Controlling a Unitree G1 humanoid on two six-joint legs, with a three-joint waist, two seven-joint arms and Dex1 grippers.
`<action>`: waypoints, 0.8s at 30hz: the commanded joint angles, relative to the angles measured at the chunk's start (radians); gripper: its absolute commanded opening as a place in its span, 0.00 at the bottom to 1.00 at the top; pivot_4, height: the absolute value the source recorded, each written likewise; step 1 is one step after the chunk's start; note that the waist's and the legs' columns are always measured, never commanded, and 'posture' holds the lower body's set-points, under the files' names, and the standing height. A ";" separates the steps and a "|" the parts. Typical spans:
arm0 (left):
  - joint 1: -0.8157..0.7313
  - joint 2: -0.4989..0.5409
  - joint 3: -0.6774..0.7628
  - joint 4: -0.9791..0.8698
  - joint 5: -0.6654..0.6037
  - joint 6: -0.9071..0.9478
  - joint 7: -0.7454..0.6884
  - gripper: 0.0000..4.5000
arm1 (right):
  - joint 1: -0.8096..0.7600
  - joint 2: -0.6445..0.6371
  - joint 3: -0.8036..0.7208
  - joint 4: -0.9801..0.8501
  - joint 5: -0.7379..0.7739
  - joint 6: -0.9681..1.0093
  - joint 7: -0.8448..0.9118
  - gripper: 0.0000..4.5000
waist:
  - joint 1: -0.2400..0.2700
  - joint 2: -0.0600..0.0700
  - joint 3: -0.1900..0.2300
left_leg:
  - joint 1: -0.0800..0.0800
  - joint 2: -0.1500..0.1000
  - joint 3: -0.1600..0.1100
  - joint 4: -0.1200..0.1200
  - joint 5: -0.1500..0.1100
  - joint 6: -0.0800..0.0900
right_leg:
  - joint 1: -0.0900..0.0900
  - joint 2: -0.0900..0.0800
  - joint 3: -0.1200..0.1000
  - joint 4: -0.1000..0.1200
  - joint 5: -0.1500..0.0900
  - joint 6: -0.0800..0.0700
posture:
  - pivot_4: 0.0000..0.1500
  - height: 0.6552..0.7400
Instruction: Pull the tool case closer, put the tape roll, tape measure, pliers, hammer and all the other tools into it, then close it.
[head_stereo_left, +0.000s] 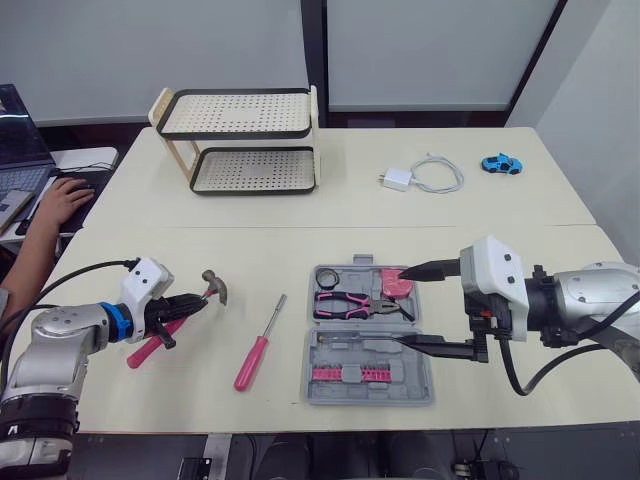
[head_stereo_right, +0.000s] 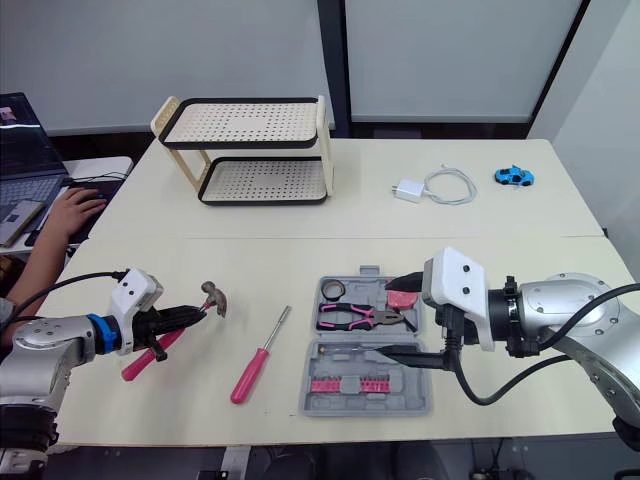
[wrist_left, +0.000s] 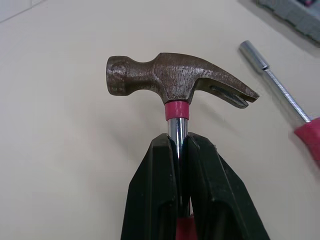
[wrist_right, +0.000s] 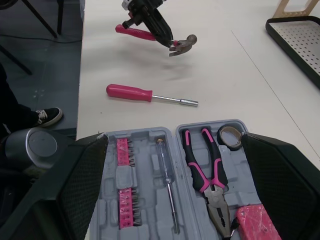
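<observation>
The grey tool case lies open at the table's front centre. In it are a tape roll, pink-handled pliers, a pink tape measure, a row of pink bits and a slim screwdriver. My right gripper is open, its two fingers spread over the case's right side with nothing between them. My left gripper is shut on the hammer by the steel neck just below the head, holding it above the table left of the case. A pink-handled screwdriver lies between hammer and case.
A two-tier perforated rack stands at the back left. A white charger with cable and a blue toy car lie at the back right. A person's hand rests by a laptop on the far-left desk.
</observation>
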 joint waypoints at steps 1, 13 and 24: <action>0.014 0.045 -0.022 -0.156 -0.009 -0.017 -0.055 0.01 | 0.046 -0.046 -0.084 -0.019 -0.013 -0.028 0.029 1.00 | 0.001 0.000 0.000 | 0.000 0.000 0.000 0.000 0.000 0.000 | 0.000 0.000 0.000 0.000 0.000 0.000 | 1.00 1.00; -0.092 0.007 -0.289 -0.530 0.059 0.113 -0.037 0.01 | 0.266 -0.187 -0.250 -0.001 -0.078 -0.090 0.176 1.00 | 0.003 0.000 0.000 | 0.000 -0.001 0.003 0.000 0.000 0.000 | 0.001 0.002 0.000 -0.001 0.000 0.000 | 1.00 1.00; -0.289 -0.233 -0.590 -0.649 0.157 0.380 0.100 0.01 | 0.316 -0.191 -0.251 0.025 -0.126 -0.118 0.198 1.00 | 0.002 -0.001 0.001 | -0.001 -0.003 0.005 0.002 0.000 0.000 | 0.002 0.003 0.000 0.000 0.000 0.000 | 1.00 1.00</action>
